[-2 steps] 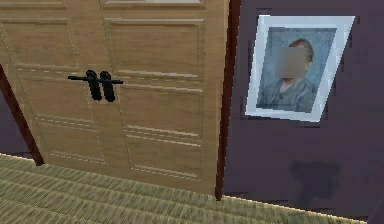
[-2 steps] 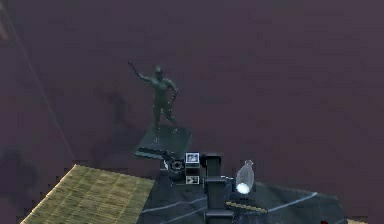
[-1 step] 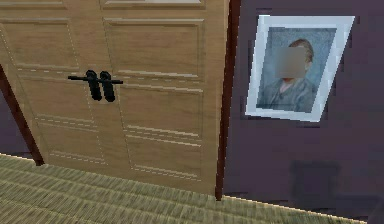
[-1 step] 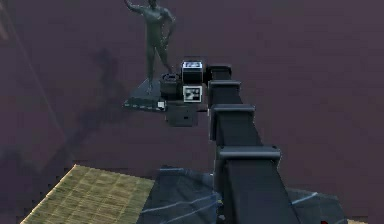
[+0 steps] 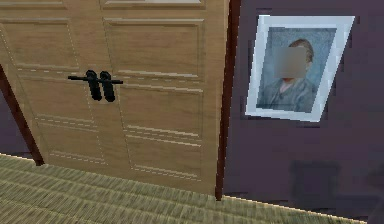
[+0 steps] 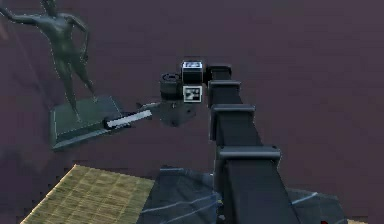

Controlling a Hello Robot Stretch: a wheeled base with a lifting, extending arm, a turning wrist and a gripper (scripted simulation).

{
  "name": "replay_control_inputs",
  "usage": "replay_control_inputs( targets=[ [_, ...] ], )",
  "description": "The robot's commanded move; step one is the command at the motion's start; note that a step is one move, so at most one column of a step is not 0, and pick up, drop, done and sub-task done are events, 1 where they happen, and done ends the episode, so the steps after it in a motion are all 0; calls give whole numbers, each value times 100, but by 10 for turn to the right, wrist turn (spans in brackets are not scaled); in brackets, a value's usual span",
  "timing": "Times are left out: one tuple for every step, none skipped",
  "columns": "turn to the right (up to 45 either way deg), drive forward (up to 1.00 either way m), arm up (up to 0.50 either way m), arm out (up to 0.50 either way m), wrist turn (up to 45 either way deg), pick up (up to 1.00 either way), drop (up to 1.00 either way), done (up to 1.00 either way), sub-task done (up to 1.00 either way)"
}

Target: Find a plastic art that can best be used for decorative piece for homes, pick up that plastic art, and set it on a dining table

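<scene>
purple wall, wooden doors, framed portrait, jaws apparently holding dark statue by its base

Forward view: facing ahead and slightly down, close to a wooden double door, framed picture at 2 o'clock. Arm side view: facing sideways over the arm, statue near at 10 o'clock. Shared: purple wall, woven floor.

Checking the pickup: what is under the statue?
The statue stands on a dark square base. Under the base shows plain purple surface; no support can be made out. The gripper covers the base's right corner.
</scene>
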Motion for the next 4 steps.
replay_control_inputs(
  targets=[
    [0, 0, 0, 0, -450, 0, 0, 0, 0],
    [0, 0, 0, 0, -360, 0, 0, 0, 0],
    [0, 0, 0, -22, 0, 0, 0, 0, 0],
    [-450, 0, 0, 0, 0, 0, 0, 0, 0]
  ],
)
